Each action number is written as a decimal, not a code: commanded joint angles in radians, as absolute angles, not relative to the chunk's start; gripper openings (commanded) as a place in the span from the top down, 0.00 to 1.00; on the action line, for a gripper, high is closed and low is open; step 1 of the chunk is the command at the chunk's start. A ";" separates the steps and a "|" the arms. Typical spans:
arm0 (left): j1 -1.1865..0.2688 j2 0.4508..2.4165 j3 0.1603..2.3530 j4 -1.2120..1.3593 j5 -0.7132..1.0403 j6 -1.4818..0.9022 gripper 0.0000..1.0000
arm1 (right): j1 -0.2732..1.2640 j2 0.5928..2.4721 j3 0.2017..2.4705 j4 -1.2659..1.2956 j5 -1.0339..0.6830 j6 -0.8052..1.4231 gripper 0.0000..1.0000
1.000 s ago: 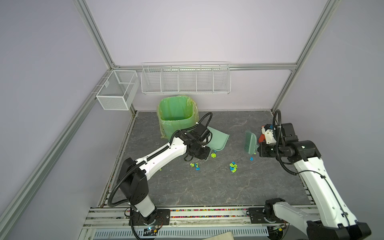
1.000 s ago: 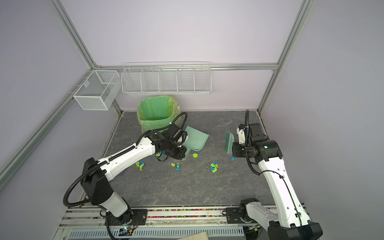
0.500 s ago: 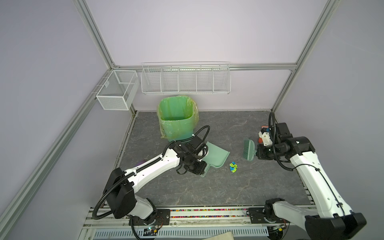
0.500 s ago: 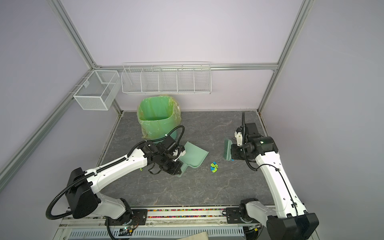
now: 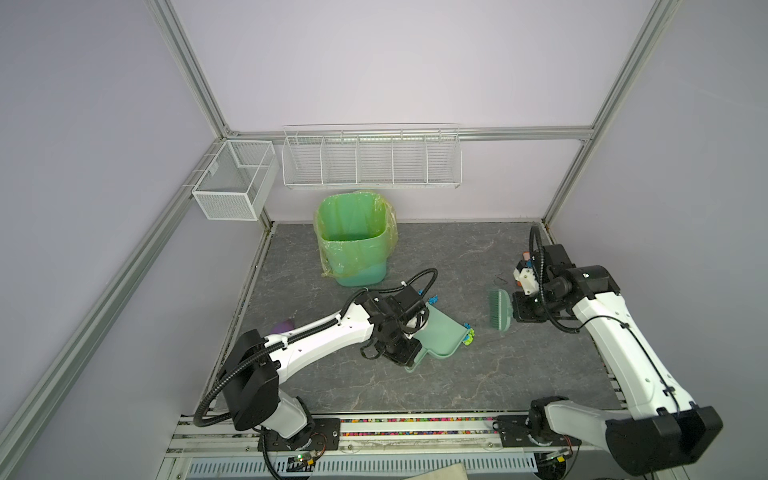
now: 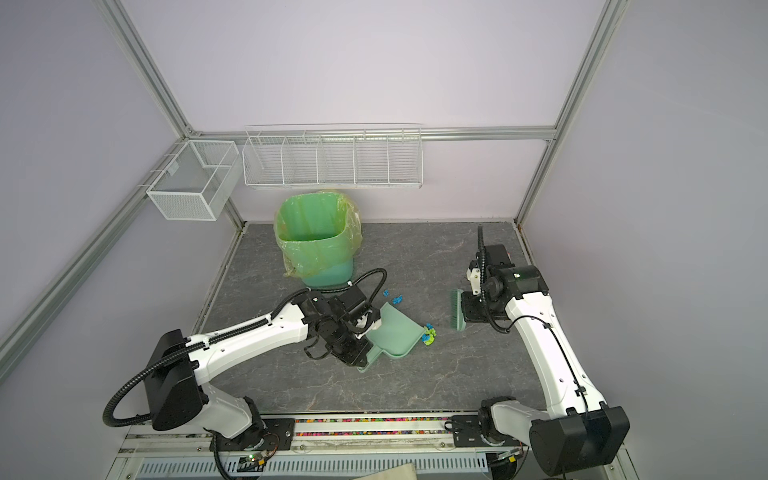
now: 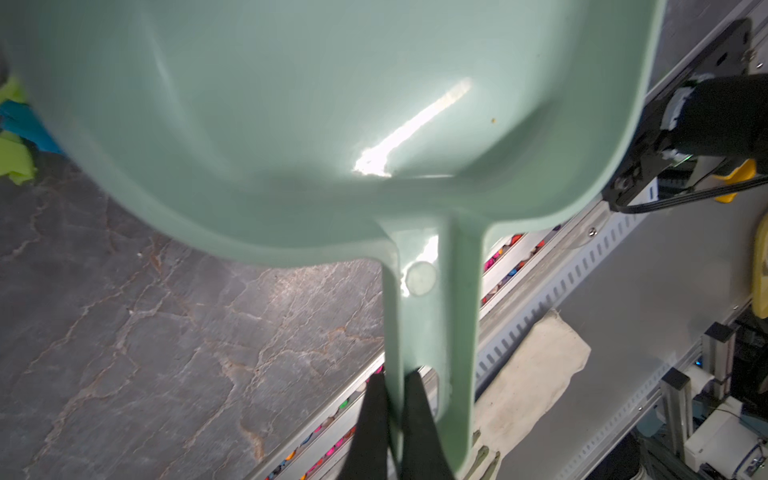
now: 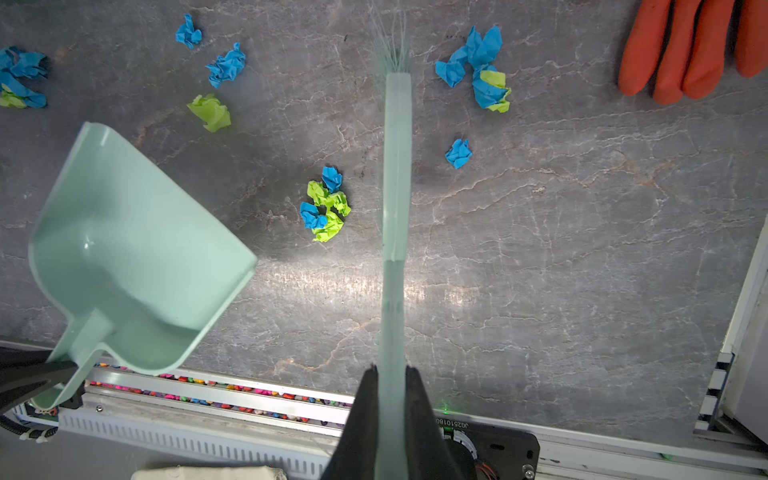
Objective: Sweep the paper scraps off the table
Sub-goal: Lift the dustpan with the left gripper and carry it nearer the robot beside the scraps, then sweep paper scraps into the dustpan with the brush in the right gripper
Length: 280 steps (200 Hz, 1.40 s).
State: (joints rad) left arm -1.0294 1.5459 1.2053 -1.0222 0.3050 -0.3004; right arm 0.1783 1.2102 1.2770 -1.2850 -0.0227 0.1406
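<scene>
Step in hand: gather scraps into the dustpan.

1. Left pincer [image 7: 395,374]: clamped on the dustpan [image 5: 442,332] handle. In both top views the pan sits at centre frame, its open lip turned to the right.
2. Right pincer [image 8: 390,370]: clamped on the brush [image 5: 498,313] handle. The brush head stands right of centre, its long axis running roughly up and down the frame, at a slant to the lip.
3. Key relation: one cluster of paper scraps [image 6: 429,334] lies on the counter [image 5: 457,257] between lip and brush, close against the lip. The brush is apart from it, on the right. A stroke toward the left of the frame would likely drive the cluster into the pan. The left arm is nearer the cluster.
4. Further scraps [image 6: 397,298] lie above the pan, near the bin [image 5: 353,245].

View differences:
- The right wrist view shows an empty pan, a gap between the lip and the cluster [image 8: 326,205], more scraps on both sides of the brush, and an orange glove [image 8: 698,45]. Of this, the top views show only the empty pan clearly.
- Only the top views show the bin.
- Lip contact with the counter cannot be told.
</scene>
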 commanded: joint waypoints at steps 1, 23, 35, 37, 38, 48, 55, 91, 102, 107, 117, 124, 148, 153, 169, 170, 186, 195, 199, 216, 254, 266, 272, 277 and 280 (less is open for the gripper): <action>-1.052 1.575 1.234 -1.085 0.222 -0.285 1.00 | 0.178 1.184 1.259 -1.314 -0.032 0.122 0.93; -1.054 1.583 1.220 -1.100 0.204 -0.278 1.00 | 0.178 1.175 1.250 -1.312 -0.040 0.131 0.93; -1.054 1.582 1.218 -1.110 0.211 -0.268 1.00 | 0.179 1.175 1.248 -1.308 -0.040 0.133 0.93; -1.054 1.582 1.217 -1.112 0.213 -0.266 1.00 | 0.179 1.175 1.248 -1.308 -0.039 0.133 0.93; -1.054 1.582 1.217 -1.112 0.214 -0.266 1.00 | 0.179 1.175 1.249 -1.307 -0.038 0.132 0.93; -1.054 1.579 1.215 -1.116 0.219 -0.258 1.00 | 0.181 1.180 1.249 -1.308 -0.039 0.135 0.93; -1.054 1.581 1.216 -1.121 0.227 -0.252 1.00 | 0.182 1.183 1.250 -1.308 -0.041 0.136 0.93; -1.056 1.580 1.209 -1.137 0.279 -0.239 1.00 | 0.191 1.204 1.233 -1.290 -0.047 0.138 0.93; -1.063 1.586 1.208 -1.145 0.296 -0.231 1.00 | 0.193 1.218 1.238 -1.291 -0.054 0.138 0.93; -1.067 1.589 1.207 -1.151 0.299 -0.224 1.00 | 0.196 1.225 1.242 -1.294 -0.055 0.137 0.93; -1.071 1.597 1.210 -1.164 0.301 -0.212 1.00 | 0.199 1.236 1.247 -1.299 -0.047 0.134 0.93; -1.071 1.601 1.211 -1.172 0.309 -0.202 1.00 | 0.199 1.240 1.248 -1.301 -0.036 0.132 0.93; -1.071 1.619 1.230 -1.190 0.294 -0.190 1.00 | 0.199 1.260 1.254 -1.300 -0.021 0.126 0.93; -1.071 1.624 1.235 -1.192 0.289 -0.187 1.00 | 0.199 1.265 1.256 -1.301 -0.020 0.125 0.93; -1.071 1.647 1.242 -1.196 0.284 -0.179 1.00 | 0.220 1.281 1.261 -1.302 -0.014 0.121 0.93; -1.071 1.648 1.243 -1.195 0.284 -0.178 1.00 | 0.224 1.281 1.261 -1.302 -0.013 0.121 0.93; -1.071 1.674 1.247 -1.192 0.281 -0.172 1.00 | 0.236 1.295 1.261 -1.302 0.007 0.116 0.93; -1.071 1.688 1.254 -1.195 0.282 -0.168 1.00 | 0.241 1.300 1.259 -1.301 0.009 0.116 0.93; -1.071 1.693 1.257 -1.195 0.284 -0.166 1.00 | 0.244 1.303 1.259 -1.300 0.009 0.117 0.93; -1.071 1.711 1.277 -1.198 0.296 -0.160 1.00 | 0.257 1.314 1.261 -1.301 0.007 0.116 0.93; -1.069 1.763 1.337 -1.213 0.286 -0.138 1.00 | 0.282 1.346 1.269 -1.295 -0.011 0.116 0.93; -1.067 1.782 1.353 -1.216 0.281 -0.134 1.00 | 0.288 1.363 1.272 -1.296 -0.030 0.109 0.93; -1.066 1.791 1.361 -1.217 0.279 -0.135 1.00 | 0.292 1.371 1.272 -1.299 -0.044 0.102 0.93; -1.065 1.797 1.368 -1.217 0.274 -0.135 1.00 | 0.297 1.379 1.273 -1.302 -0.053 0.097 0.93; -1.066 1.801 1.372 -1.217 0.271 -0.136 1.00 | 0.299 1.385 1.274 -1.306 -0.054 0.094 0.93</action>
